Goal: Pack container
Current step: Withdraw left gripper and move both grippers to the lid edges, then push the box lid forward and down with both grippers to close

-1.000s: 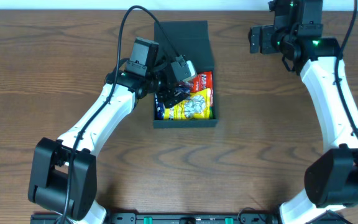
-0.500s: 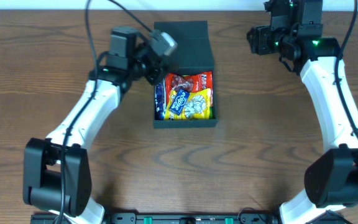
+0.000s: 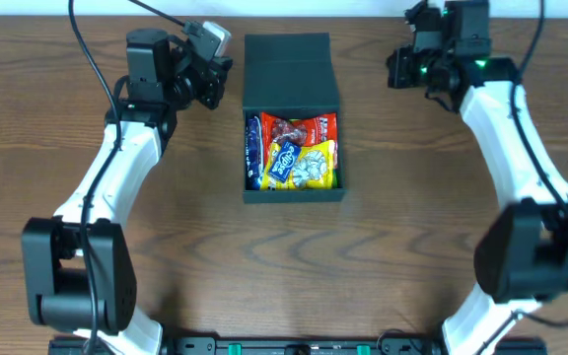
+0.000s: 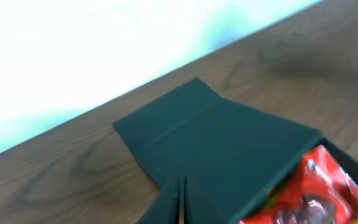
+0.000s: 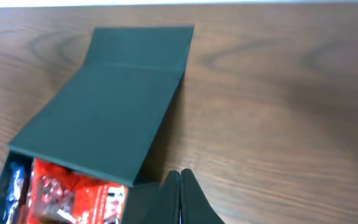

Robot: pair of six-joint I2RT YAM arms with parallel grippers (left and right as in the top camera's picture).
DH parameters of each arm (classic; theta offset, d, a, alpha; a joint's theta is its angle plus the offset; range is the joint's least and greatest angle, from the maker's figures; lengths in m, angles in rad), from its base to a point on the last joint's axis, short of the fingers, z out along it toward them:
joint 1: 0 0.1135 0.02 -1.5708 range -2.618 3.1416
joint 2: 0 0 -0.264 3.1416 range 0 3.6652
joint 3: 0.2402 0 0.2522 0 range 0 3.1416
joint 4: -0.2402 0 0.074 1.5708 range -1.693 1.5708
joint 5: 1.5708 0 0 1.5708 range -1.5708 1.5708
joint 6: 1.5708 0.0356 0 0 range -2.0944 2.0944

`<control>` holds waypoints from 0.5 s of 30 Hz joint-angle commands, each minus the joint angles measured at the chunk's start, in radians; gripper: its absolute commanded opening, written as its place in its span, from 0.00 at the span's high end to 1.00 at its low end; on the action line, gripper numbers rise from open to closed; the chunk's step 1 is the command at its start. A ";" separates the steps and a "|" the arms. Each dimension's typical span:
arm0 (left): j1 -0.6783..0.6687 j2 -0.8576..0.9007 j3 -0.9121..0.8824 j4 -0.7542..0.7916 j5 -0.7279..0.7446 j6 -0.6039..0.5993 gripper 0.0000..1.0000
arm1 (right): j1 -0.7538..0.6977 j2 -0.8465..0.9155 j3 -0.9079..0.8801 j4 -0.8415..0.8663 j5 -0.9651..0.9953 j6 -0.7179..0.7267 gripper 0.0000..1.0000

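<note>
The container [image 3: 293, 196] is a dark rectangular box at the table's middle, its flap lid [image 3: 290, 71] folded open toward the far edge. Inside lie a red packet [image 3: 299, 129], a blue packet [image 3: 284, 161] and a yellow packet [image 3: 316, 168]. My left gripper [image 3: 220, 87] hangs shut and empty just left of the lid. In the left wrist view the gripper [image 4: 182, 182] points over the lid [image 4: 229, 140]. My right gripper [image 3: 394, 69] is shut and empty, well right of the lid. The right wrist view has its fingertips [image 5: 180, 175] above wood beside the box.
Bare brown wood table [image 3: 422, 227] surrounds the box on all sides. The table's far edge meets a pale wall [image 4: 73, 56] just behind the lid. Black cables [image 3: 87, 59] trail from both arms.
My left arm has pulled back from over the box to its upper left, leaving the blue packet on top of the others. Both grippers have gone from open to shut.
</note>
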 commanded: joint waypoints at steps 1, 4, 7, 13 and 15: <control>0.020 0.107 0.017 0.062 0.004 -0.187 0.94 | 0.010 0.082 0.003 0.031 -0.098 0.151 0.99; 0.035 0.195 0.046 0.090 0.008 -0.284 0.95 | 0.010 0.136 0.003 0.079 -0.134 0.225 0.99; 0.040 0.282 0.109 0.067 0.023 -0.335 0.94 | 0.010 0.186 0.003 0.122 -0.158 0.284 0.99; 0.040 0.460 0.314 -0.095 0.024 -0.386 0.94 | 0.015 0.293 0.003 0.200 -0.240 0.384 0.99; 0.040 0.512 0.390 -0.162 0.023 -0.404 0.94 | 0.020 0.327 0.003 0.234 -0.272 0.414 0.99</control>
